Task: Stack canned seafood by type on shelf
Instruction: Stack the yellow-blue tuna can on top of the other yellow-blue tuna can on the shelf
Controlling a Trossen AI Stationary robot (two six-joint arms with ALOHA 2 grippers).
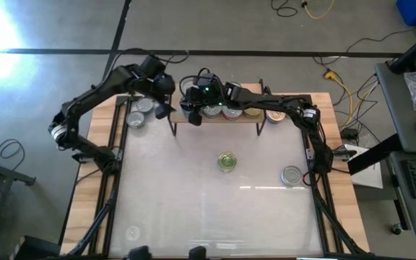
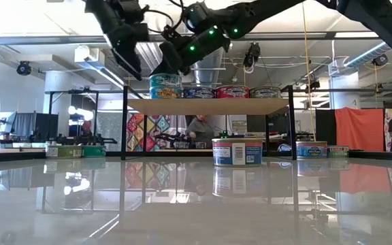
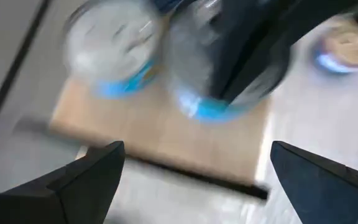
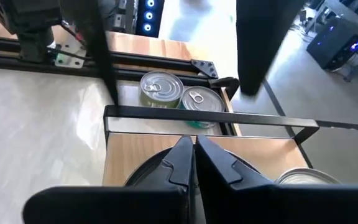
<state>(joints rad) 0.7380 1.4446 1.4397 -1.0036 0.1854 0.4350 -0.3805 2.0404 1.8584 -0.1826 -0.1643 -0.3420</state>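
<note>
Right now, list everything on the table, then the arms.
shelf: one, light wood on black legs, at the table's far edge, centre.
shelf tins: five show in the low view, bluish and reddish sides, in a row on the shelf, two stacked at the left end.
side tins: two, silver-topped, on the table left of the shelf.
gold-topped tin: one, mid-table.
silver-topped tin: one, right of it.
table: one, white top, wooden edges.
left pincer: open, at the shelf's left end.
right pincer: shut, over the shelf's left part.
</note>
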